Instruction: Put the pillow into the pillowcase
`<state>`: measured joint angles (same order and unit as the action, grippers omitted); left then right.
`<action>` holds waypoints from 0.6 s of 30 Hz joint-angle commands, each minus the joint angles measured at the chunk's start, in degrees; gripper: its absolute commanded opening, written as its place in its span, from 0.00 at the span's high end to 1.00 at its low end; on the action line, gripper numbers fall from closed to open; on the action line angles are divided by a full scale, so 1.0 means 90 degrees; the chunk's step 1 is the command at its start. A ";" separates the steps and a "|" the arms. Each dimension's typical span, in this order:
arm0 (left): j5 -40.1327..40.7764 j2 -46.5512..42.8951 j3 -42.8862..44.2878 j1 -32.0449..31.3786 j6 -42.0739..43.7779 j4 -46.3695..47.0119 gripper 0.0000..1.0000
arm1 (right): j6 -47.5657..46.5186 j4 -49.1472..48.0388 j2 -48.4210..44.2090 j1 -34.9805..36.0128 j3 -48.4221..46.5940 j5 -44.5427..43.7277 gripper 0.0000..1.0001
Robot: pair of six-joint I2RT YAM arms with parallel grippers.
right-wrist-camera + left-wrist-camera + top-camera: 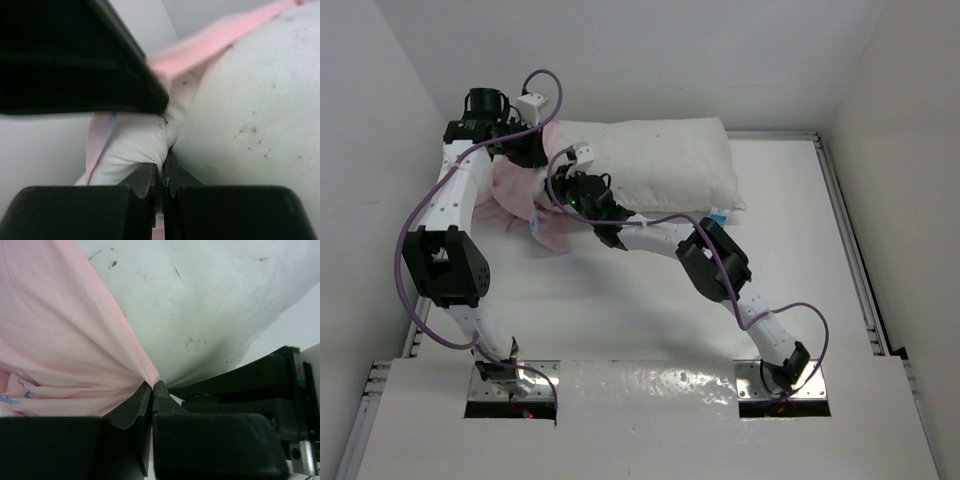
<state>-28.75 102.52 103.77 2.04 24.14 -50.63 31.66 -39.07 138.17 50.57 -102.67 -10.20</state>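
Pillow [660,160] lies along the far edge of the desk [650,320], from near the far-left corner to past the middle, and almost all of it is bare. Pillowcase [520,200] is bunched in a pink heap at the pillow's left end, by the far-left corner; we judge that only that end is starting into the case, if at all. Left end effector [153,390] has its jaws pressed together on a pink edge of the pillowcase, right where the fabric meets the white pillow. Right end effector [164,170] is also closed, pinching a fold of white speckled fabric that we read as the pillow's near-left corner, with a pink strip just beside it. As for risks, the case is thin, so the left pinch may hold one layer only and the mouth would not open. A hard pull could slip the fabric out. The plump pillow could slide along the desk rather than enter. The two end effectors sit close together, so they could collide, and the bunched case could fold under the pillow and jam.
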 commanded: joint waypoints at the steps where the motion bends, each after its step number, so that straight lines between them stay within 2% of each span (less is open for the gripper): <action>1: -0.0711 -0.0307 0.0277 -0.0042 0.0159 -0.0448 1.00 | 0.0105 -0.0356 -0.0030 -0.0188 -0.0711 -0.0195 1.00; 5: -0.1257 -0.0346 0.0238 -0.0100 0.0325 -0.0488 1.00 | 0.0134 -0.0366 0.0126 -0.0218 -0.0954 -0.0215 1.00; 12: -0.3442 -0.0336 0.0325 -0.0159 0.1407 -0.1277 1.00 | 0.0203 -0.0308 0.1198 -0.0305 -0.2809 -0.1023 1.00; 16: -0.3972 -0.0395 0.0570 -0.0159 0.2014 -0.1873 1.00 | 0.1069 -0.0366 0.1444 -0.0598 -0.2821 -0.1551 1.00; 18: -0.4090 -0.0405 0.0502 -0.0168 0.2219 -0.2097 1.00 | 0.1150 -0.0405 0.1561 -0.0696 -0.2849 -0.1738 1.00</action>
<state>-48.73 102.43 107.66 2.83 40.51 -54.15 37.34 -37.30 152.35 48.90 -124.29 -18.28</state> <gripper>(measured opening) 0.006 0.010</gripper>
